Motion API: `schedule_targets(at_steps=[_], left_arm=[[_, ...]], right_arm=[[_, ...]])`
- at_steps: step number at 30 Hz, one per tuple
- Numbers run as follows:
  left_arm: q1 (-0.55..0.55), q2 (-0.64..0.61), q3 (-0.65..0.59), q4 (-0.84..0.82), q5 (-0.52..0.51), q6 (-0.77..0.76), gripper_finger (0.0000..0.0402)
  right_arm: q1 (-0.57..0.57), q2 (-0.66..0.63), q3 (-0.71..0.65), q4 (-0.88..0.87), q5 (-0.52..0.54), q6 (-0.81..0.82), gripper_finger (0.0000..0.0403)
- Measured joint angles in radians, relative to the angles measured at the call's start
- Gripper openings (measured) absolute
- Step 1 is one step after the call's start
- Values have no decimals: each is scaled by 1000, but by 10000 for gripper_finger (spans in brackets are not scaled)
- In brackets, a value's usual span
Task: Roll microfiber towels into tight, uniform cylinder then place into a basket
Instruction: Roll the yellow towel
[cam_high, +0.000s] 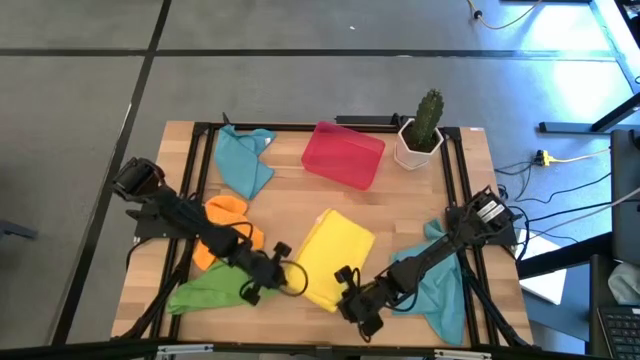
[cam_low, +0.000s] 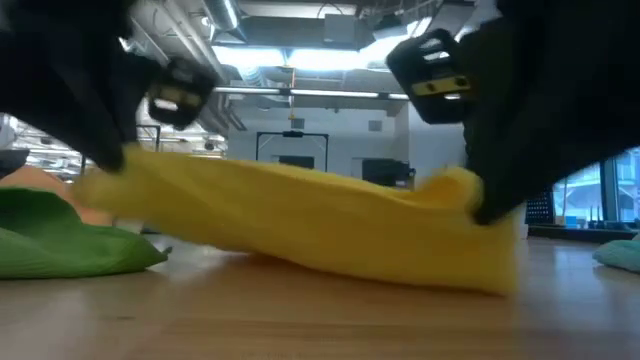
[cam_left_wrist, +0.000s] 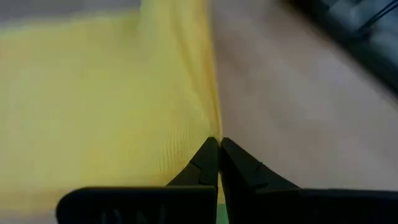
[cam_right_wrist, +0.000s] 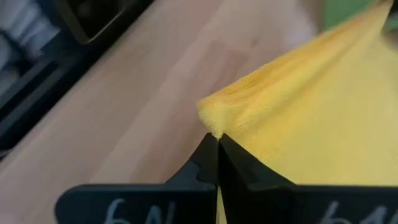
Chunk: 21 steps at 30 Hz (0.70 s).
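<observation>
1. Left gripper (cam_high: 290, 281): clenched on the near left corner of the yellow towel (cam_high: 335, 255).
2. Right gripper (cam_high: 348, 290): clenched on its near right corner.
3. Yellow towel: near centre of the table (cam_high: 400, 200), near edge lifted.
4. Basket (cam_high: 343, 155): far centre.

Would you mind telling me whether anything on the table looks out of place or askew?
Nothing looks damaged. The spare towels lie crumpled, not flat: teal beside the red basket, orange, green, and another teal under the right arm. The yellow towel is pinched at two corners by the left claw and right claw.
</observation>
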Motion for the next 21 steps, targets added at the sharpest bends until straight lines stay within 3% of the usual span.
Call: schedule_targets(at_steps=[8,16,21], left_arm=[[-86,0,95,1,8,5,1],[-63,0,114,-46,37,27,1],[-44,0,114,-69,24,34,0]], right_arm=[[36,-1,0,-32,-41,47,1],[46,-36,-4,-17,-52,53,0],[47,-79,-54,-17,57,79,0]])
